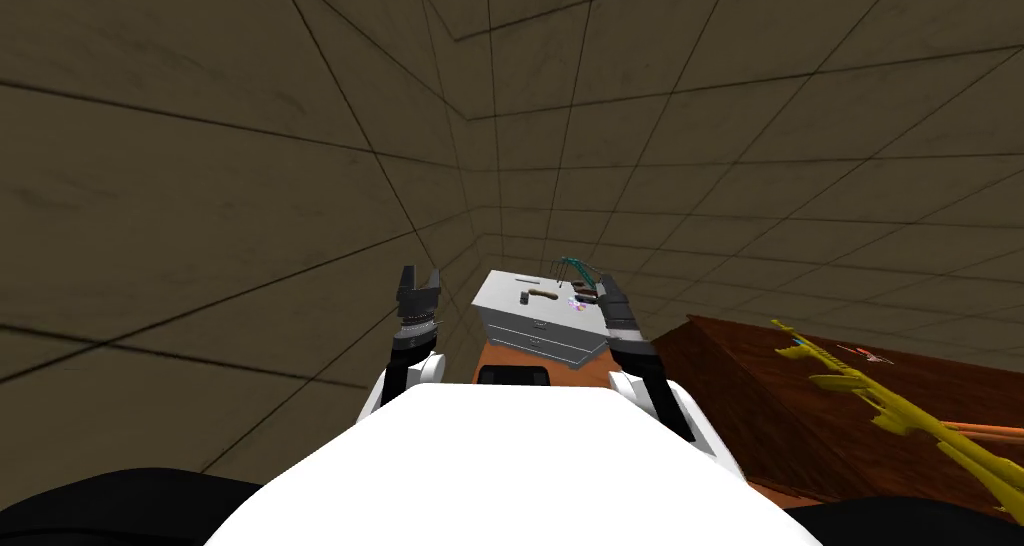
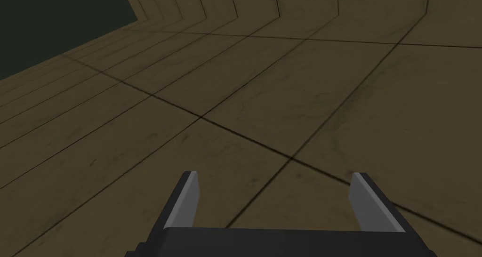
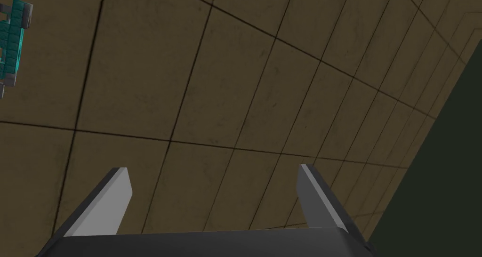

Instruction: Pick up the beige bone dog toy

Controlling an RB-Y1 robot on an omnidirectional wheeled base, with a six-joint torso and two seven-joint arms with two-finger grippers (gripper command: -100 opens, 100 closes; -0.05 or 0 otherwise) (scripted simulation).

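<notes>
Bare tiled wall beyond the drawer cabinet's [image 1: 497,300] left edge gives my left end effector [image 1: 419,278], fingers spread, open passage. Small clutter [image 1: 578,302] occupies the top's middle and right edge. A teal frame [image 1: 577,265] stands at its far right corner. Brown furniture [image 1: 740,380] blocks the right side.
</notes>
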